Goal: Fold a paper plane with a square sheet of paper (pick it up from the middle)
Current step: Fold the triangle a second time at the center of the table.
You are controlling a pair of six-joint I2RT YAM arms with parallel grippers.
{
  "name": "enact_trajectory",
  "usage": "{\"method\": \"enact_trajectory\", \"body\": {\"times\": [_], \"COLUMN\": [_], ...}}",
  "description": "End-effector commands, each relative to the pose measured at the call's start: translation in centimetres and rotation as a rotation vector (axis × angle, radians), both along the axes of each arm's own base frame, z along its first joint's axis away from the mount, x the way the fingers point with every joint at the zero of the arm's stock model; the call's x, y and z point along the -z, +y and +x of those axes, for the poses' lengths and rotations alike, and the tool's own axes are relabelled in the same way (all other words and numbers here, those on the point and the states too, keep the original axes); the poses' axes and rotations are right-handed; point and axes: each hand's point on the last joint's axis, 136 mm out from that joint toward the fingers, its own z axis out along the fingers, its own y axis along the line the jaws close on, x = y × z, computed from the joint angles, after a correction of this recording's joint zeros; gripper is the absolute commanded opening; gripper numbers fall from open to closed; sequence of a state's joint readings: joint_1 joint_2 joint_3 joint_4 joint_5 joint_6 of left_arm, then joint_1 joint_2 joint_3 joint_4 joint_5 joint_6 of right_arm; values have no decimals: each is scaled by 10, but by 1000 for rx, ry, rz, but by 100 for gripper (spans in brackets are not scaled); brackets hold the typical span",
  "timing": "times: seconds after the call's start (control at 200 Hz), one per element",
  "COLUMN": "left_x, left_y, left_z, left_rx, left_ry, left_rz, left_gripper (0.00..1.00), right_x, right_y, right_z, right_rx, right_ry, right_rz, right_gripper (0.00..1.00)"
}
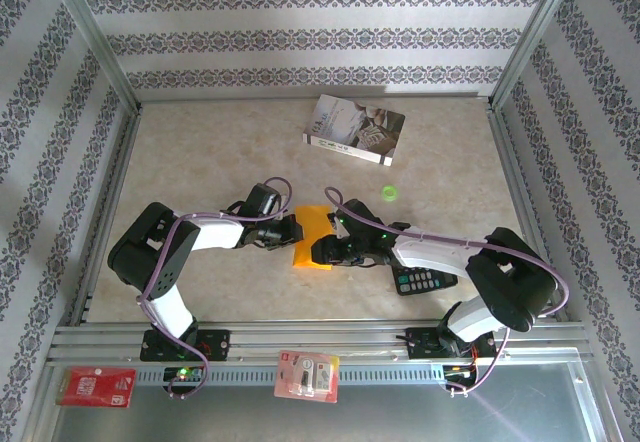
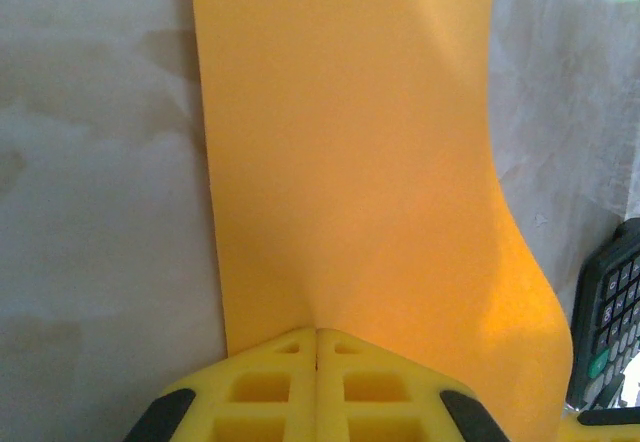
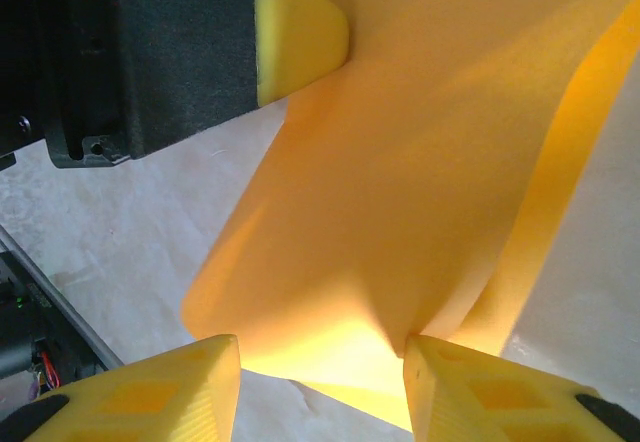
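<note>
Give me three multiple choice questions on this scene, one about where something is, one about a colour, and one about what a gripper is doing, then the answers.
1. Where is the calculator?
A. On the book.
B. Right of the paper, nearer the arms' bases.
C. Left of the paper.

2. What colour is the paper?
A. Orange.
B. Blue.
C. White.

3. How do the left jaws stand?
A. Wide open, holding nothing.
B. Shut on the calculator.
C. Shut on the paper.

Answers:
1 B: the top view shows it lying right of the sheet and closer to the near edge.
2 A: the sheet is orange in all three views.
3 C: the left wrist view shows the fingers pressed together, with the sheet coming out from between them.
</note>
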State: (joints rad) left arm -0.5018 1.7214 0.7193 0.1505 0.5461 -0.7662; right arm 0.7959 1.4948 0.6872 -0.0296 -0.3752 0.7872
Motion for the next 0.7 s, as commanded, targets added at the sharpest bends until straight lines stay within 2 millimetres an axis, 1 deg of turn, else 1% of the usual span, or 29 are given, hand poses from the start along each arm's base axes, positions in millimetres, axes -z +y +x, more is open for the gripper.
{"method": "enact_trajectory", "body": {"times": [0.0, 0.27, 0.694], "left_x": [20, 21, 20], "left_y": [12, 11, 10], "left_z": [-13, -14, -14], "left_rx": [-1, 2, 4], "left_ry": [58, 61, 59], "left_rz": [62, 61, 56], "left_gripper": [4, 4, 4], "right_x": [-5, -3, 0], "right_y": [1, 0, -2], "right_z": [1, 6, 30], "right_rx": [0, 9, 29], "right_ry": [-18, -29, -60], "right_rz": [16, 5, -5], "right_gripper": [47, 48, 50]}}
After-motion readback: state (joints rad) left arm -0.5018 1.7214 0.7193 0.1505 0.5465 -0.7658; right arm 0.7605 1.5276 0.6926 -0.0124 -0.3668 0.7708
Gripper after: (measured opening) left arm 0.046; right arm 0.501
